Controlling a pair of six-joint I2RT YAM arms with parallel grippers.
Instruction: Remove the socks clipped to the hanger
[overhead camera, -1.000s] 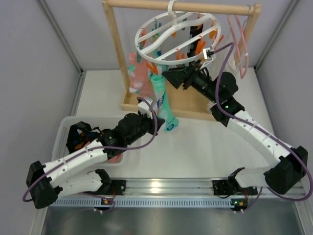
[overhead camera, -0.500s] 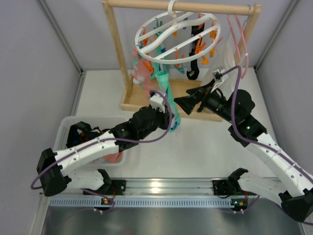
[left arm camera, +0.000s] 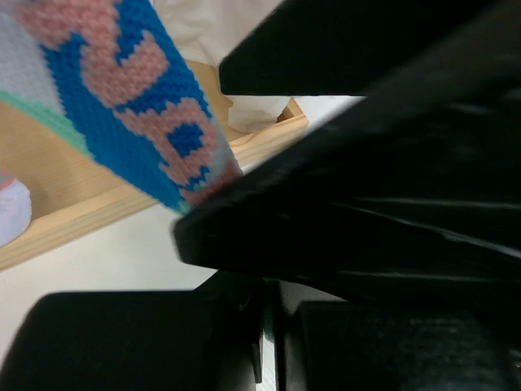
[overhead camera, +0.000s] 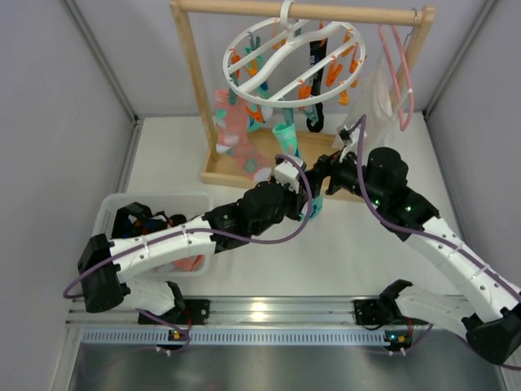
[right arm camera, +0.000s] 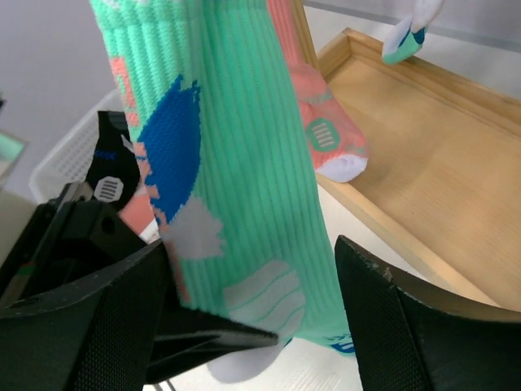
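The white ring hanger (overhead camera: 293, 61) hangs from the rack bar with orange and teal clips. A pink sock (overhead camera: 232, 130), a teal-mint sock (overhead camera: 286, 138) and a black sock (overhead camera: 316, 110) hang clipped to it. My left gripper (overhead camera: 308, 198) is shut on the lower end of the teal sock; in the left wrist view (left arm camera: 269, 326) only a thin teal sliver shows between the jaws, with the sock's patterned leg (left arm camera: 122, 98) above. My right gripper (overhead camera: 320, 173) is open, its fingers on either side of the teal sock (right arm camera: 244, 163) without closing on it (right arm camera: 252, 244).
The wooden rack frame (overhead camera: 195, 90) and its tray base (overhead camera: 269, 175) stand behind the grippers. A pink wire hanger (overhead camera: 399, 65) with a white cloth (overhead camera: 378, 94) hangs at the right. A white bin (overhead camera: 110, 212) holding dark socks sits at the left.
My left gripper has moved right, pulling the teal sock's lower part with it. My right gripper came down from the ring hanger to straddle the teal sock. The hanger has swung.
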